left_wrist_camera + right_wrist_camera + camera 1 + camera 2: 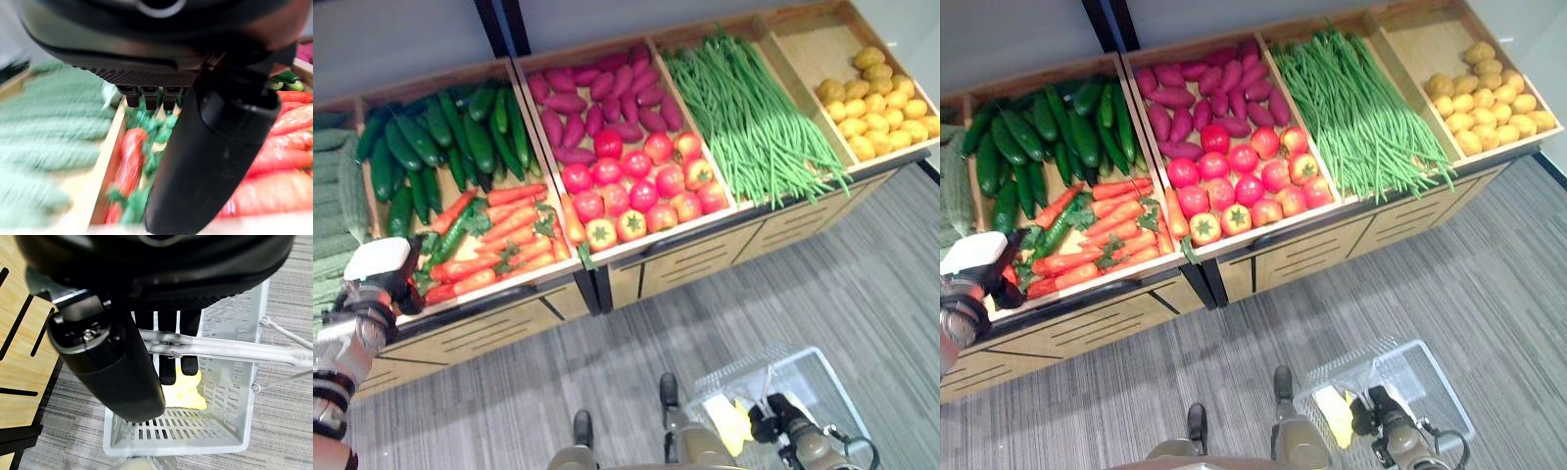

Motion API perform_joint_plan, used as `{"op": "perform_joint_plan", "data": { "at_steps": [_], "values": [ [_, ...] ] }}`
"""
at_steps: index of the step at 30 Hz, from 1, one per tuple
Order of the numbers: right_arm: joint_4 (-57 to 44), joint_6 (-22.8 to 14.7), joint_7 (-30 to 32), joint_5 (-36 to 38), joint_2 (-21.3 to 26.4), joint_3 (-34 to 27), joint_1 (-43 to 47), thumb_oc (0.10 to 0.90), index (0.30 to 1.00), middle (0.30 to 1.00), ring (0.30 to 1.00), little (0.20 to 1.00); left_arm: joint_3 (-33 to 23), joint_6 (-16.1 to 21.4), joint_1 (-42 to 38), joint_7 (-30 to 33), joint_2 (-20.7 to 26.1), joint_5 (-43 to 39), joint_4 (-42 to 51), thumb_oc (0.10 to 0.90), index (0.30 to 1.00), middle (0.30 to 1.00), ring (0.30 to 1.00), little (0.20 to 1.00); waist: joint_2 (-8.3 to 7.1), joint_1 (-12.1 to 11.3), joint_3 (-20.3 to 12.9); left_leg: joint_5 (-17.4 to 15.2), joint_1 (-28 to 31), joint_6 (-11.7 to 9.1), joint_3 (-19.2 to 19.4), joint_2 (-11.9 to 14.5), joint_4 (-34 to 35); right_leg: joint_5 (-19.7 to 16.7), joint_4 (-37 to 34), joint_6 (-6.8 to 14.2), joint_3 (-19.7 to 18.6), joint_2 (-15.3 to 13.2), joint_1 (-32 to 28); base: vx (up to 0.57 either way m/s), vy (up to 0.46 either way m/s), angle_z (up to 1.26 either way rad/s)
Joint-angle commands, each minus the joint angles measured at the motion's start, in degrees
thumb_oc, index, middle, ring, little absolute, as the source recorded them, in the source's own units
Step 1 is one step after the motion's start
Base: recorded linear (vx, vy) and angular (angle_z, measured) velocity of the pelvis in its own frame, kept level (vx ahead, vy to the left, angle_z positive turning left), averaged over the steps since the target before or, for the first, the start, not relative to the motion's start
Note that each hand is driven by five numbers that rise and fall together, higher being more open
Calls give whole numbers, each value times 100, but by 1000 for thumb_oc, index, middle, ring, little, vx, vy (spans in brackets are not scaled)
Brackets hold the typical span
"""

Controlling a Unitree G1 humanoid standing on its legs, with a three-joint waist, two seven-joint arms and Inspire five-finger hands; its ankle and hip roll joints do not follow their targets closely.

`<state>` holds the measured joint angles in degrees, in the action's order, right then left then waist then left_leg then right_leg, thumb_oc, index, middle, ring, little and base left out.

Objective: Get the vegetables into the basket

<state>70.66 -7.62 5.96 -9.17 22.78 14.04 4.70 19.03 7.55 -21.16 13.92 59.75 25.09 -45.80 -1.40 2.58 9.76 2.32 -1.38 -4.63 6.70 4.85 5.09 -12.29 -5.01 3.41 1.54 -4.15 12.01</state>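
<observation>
Carrots [499,235] with green tops fill the front of the left bin. My left hand [384,282], white cover on its back, hovers at that bin's front left corner. In the left wrist view its thumb [215,147] and straight fingers [146,95] hang over a carrot [129,156] and hold nothing. My right hand [783,416] is low at the right, fingers [166,367] curled round the metal handle [220,348] of a pale plastic basket [822,382]. A yellow item [188,391] lies in the basket.
The wooden stand also holds cucumbers [440,137], purple sweet potatoes [597,98], tomatoes [641,186], long green beans [754,117] and yellow potatoes [876,103]. Ridged green gourds [328,196] lie at the far left. Grey carpet [607,372] lies before the stand.
</observation>
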Motion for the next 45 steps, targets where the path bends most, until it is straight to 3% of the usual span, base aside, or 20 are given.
{"op": "perform_joint_plan", "data": {
  "at_steps": [1, 19, 20, 21, 22, 23, 29, 38, 45],
  "values": [
    [12, -1, 100, -11, 213, 192, -77, 400, 300, 300, 300, 300, -207, 19, -662, 495, 730, 128, 233, 900, 1000, 1000, 1000, 1000, -113, 148, -84, 35, -228, 20, -96, 0, -9, 300, 85, 778, -69, -677, -277, 3, 30, -2],
    [-38, -3, 114, -7, 231, 213, -3, 400, 300, 300, 300, 300, 318, 166, -749, 224, 747, 202, 209, 900, 1000, 1000, 1000, 1000, -40, 200, 29, 25, -229, 25, -8, -13, -9, 323, 121, 780, -183, -684, -173, 2, 4, -1],
    [-32, -2, 115, -13, 231, 223, 3, 400, 300, 300, 300, 300, 355, 149, -748, 209, 732, 240, 131, 867, 953, 953, 953, 953, -42, 206, 36, 25, -232, 25, -6, -13, -9, 323, 118, 777, -186, -681, -169, -4, 11, -5],
    [-30, 0, 117, -18, 234, 235, 8, 400, 300, 300, 300, 300, 433, 127, -769, 195, 723, 313, 63, 690, 706, 706, 706, 706, -40, 217, 45, 29, -237, 25, 0, -12, -9, 323, 121, 776, -191, -679, -162, 0, 0, 0],
    [-30, 2, 107, -29, 245, 263, 23, 400, 300, 300, 300, 300, 568, 91, -847, 148, 736, 438, 14, 465, 391, 391, 391, 391, -39, 231, 50, 31, -243, 26, 5, -7, -9, 322, 123, 775, -193, -676, -150, 0, 0, 0],
    [-34, 3, 105, -42, 246, 285, 36, 400, 300, 300, 300, 300, 700, 78, -922, 92, 738, 537, -47, 400, 300, 300, 300, 300, -42, 234, 56, 31, -245, 25, 10, -6, -9, 319, 125, 777, -194, -673, -146, 0, 0, 0],
    [1, 56, 69, -63, 230, 334, 83, 400, 300, 300, 300, 300, 1198, -1, -1452, -101, 694, 756, -193, 400, 300, 300, 300, 300, -97, 259, 84, 1, -231, 42, 56, -27, -9, 287, 124, 797, -258, -687, -113, -5, 9, -2],
    [47, 74, 71, -69, 183, 251, -98, 400, 300, 300, 300, 300, 829, -233, -1616, 422, 853, 949, 448, 400, 300, 300, 300, 300, -124, 220, -78, -68, -93, 66, 29, -44, -9, 346, 132, 808, -235, -720, -250, -2, 3, -1],
    [9, 117, 12, -43, 253, 11, -264, 400, 300, 300, 300, 300, 679, 289, -1339, 31, 1530, 590, 1765, 400, 300, 300, 300, 300, -65, 206, -277, -140, 46, 75, 17, -75, -9, 371, 110, 833, -176, -768, -424, 0, 0, 0]
  ]
}}
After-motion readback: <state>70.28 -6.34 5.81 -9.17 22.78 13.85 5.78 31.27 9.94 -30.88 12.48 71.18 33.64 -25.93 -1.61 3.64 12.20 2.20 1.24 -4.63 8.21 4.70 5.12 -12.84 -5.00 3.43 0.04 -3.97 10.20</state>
